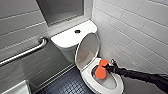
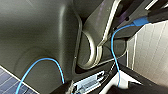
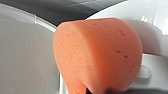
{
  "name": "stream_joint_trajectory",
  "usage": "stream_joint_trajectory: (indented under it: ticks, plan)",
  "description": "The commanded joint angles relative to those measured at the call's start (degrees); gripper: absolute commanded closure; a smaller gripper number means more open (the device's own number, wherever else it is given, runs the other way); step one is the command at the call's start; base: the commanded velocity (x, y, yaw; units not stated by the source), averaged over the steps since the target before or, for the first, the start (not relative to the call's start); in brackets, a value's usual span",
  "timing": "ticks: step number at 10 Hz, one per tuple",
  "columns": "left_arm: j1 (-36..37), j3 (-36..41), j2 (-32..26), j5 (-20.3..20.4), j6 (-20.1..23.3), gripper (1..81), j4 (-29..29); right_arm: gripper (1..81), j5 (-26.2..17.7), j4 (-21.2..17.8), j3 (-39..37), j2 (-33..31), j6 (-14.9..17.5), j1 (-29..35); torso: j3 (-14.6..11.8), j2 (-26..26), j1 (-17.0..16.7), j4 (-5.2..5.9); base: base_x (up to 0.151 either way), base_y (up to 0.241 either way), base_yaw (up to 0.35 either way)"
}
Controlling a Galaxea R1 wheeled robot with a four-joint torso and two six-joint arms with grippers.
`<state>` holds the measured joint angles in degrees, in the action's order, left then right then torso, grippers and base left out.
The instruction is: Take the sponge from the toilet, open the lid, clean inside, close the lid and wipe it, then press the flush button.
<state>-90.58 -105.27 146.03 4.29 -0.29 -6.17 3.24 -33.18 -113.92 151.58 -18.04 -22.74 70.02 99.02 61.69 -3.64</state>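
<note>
The white toilet (image 1: 70, 38) stands in the corner with its lid (image 1: 87, 50) raised and leaning back against the tank. My right gripper (image 1: 107, 67) reaches in from the right and is shut on the orange sponge (image 1: 101, 69), which hangs over the open bowl just inside the seat rim (image 1: 86, 75). The right wrist view has the sponge (image 3: 100, 55) large and close, with white toilet plastic (image 3: 155, 62) behind it. A dark flush button (image 1: 77, 31) sits on the tank top. My left gripper is open.
A metal grab bar (image 1: 25, 53) runs along the left tiled wall. White tiles (image 1: 140, 30) close off the right side next to the bowl. Dark floor tiles (image 1: 67, 85) lie in front of the toilet, and a white fixture's corner (image 1: 17, 88) is at lower left.
</note>
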Motion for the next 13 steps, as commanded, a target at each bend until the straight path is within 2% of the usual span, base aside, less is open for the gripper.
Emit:
stream_joint_trajectory:
  ticks: [1, 2, 4, 5, 6, 9, 13]
  plan:
    - [-2.8, 1.3, -0.7, -5.3, -0.1, 1.0, 0.5, 81.1, 2.2, -0.4, -8.2, 4.2, -9.6, 6.3, 0.0, 0.0, 0.0, 0.00, 0.000, 0.000, 0.000]
    - [-2.9, 1.3, -0.8, -5.3, -0.1, 1.0, 0.5, 81.1, 2.3, -0.4, -9.8, 4.3, -11.0, 6.0, 0.0, 0.0, 0.0, 0.00, 0.000, 0.000, 0.000]
    - [-2.9, 1.6, -0.8, -5.3, -0.1, 1.0, 0.5, 81.1, 2.4, -0.4, -11.1, 2.8, -11.8, 4.7, 0.0, 0.0, 0.0, 0.00, 0.000, 0.000, 0.000]
    - [-2.9, 1.6, -0.9, -5.3, -0.1, 1.0, 0.5, 81.1, 4.0, -0.5, -10.3, 1.2, -12.6, 3.5, 0.0, 0.0, 0.0, 0.00, 0.000, 0.000, 0.000]
    - [-2.9, 1.6, -1.0, -5.3, -0.1, 1.0, 0.5, 81.1, 5.4, -0.4, -8.0, -0.7, -13.7, 2.5, 0.0, 0.0, 0.0, 0.00, 0.000, 0.000, 0.000]
    - [-2.9, 1.6, -0.4, -5.3, -0.1, 1.0, 0.1, 81.1, 11.8, 0.1, 4.3, -9.6, -13.7, -2.2, 0.0, 0.0, 0.0, 0.00, 0.000, 0.000, 0.000]
    - [-2.9, 2.3, -0.6, -5.3, 0.0, 1.0, -0.2, 81.1, 18.1, 0.0, 11.5, -16.3, -13.9, -10.5, 0.0, 0.0, 0.0, 0.00, 0.000, 0.000, 0.000]
